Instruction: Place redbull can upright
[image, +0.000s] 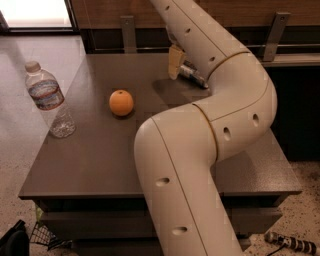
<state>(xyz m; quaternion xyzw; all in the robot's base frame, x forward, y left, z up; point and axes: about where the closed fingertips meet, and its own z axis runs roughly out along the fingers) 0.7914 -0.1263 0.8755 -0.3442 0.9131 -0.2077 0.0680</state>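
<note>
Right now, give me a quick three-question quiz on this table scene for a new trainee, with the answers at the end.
1. True or false: the redbull can stands upright on the table.
2. Which thing sits roughly between the clear plastic water bottle and the can? A) a mug B) the orange C) a sponge
3. Fill in: the gripper hangs over the far part of the table, right beside the ___.

Key:
1. False. It lies on its side, partly hidden behind the arm.
2. B.
3. Redbull can.
</note>
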